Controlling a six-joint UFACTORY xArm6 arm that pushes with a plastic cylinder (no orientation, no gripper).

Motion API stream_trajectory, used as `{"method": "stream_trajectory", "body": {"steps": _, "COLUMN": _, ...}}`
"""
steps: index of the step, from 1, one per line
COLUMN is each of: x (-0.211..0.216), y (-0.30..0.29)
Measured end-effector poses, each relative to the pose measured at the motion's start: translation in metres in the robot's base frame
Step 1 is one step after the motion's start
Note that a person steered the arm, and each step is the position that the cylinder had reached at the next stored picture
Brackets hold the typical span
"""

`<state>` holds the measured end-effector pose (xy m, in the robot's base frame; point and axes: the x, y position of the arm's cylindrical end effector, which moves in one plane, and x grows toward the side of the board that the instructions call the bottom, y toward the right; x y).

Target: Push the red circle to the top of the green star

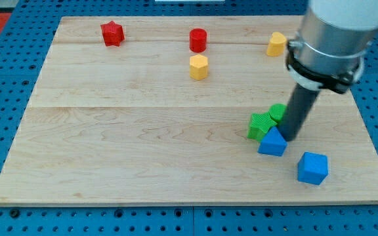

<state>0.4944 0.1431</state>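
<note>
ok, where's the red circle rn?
The red circle sits near the view's top, centre, just above the yellow hexagon, apart from it and right of the red star.

- Board [143, 131]: pale wood, visible grain, smooth matt finish, plank seams running across.
- Base under it [5, 223]: blue perforated sheet, looks like plastic or painted metal, can't tell which.
- My rod: dark, matt; my tip [290, 137] same finish.
- Collar above rod [327, 39]: grey brushed metal look, slight sheen, black ring band under it.
- Red circle [197, 40], red star [112, 33]: plastic-looking, smooth, mild gloss.
- Green star [260, 125], green block [277, 112], yellow blocks [199, 67] [276, 44], blue blocks [272, 142] [312, 168]: same smooth plastic look.
</note>
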Motion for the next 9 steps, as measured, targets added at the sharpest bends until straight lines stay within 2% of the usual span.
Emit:
{"method": "stream_trajectory", "body": {"steps": 2, "x": -0.043, "y": -0.039}}
{"method": "stream_trajectory", "body": {"steps": 3, "x": -0.035, "y": -0.025}}
{"method": "stream_trajectory", "body": {"steps": 5, "x": -0.05, "y": 0.039}}
{"method": "stream_trajectory", "body": {"steps": 6, "x": -0.065, "y": 0.052}}
{"method": "stream_trajectory", "body": {"steps": 7, "x": -0.081, "y": 0.023}}
{"method": "stream_trajectory", "body": {"steps": 9, "x": -0.06, "y": 0.029}}
